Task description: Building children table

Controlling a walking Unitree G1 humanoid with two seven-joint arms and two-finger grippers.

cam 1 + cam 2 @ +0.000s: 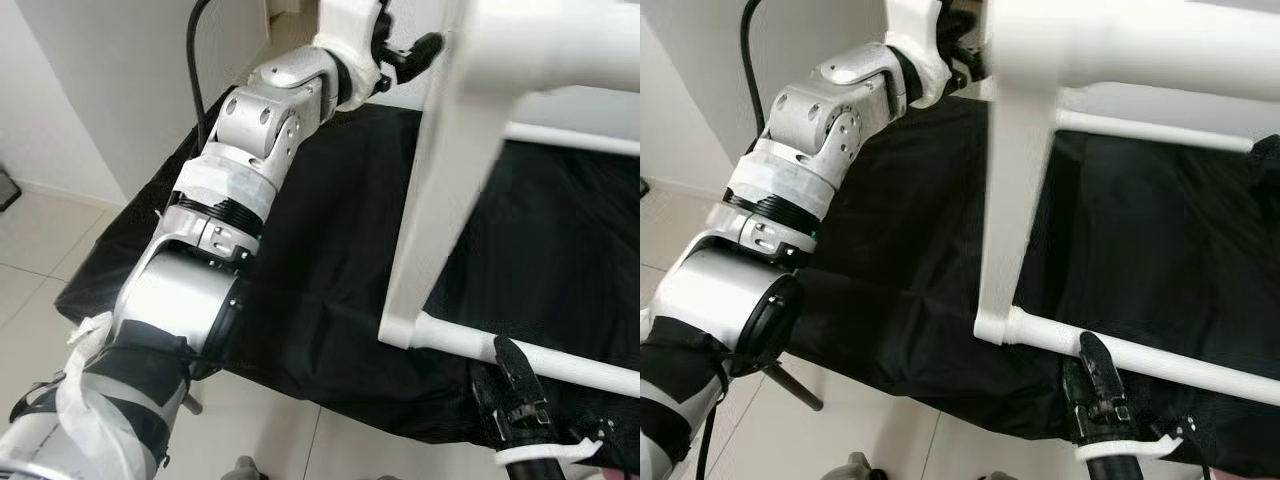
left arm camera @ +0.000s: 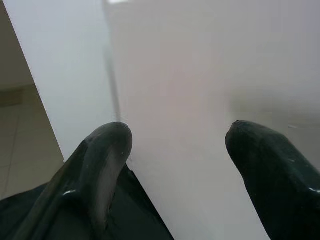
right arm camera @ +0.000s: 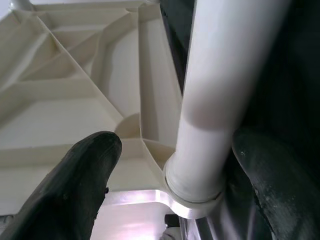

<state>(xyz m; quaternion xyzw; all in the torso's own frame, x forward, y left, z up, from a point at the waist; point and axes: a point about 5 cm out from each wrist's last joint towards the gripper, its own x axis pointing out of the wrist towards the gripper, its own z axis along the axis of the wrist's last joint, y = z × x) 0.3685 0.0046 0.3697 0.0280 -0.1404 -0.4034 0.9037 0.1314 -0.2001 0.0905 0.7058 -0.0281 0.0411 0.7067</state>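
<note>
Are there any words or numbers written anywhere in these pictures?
None: no word, number or sign reads on the white table frame, the black cloth or the silver left arm. The left gripper and right gripper bear no readable print either.
</note>
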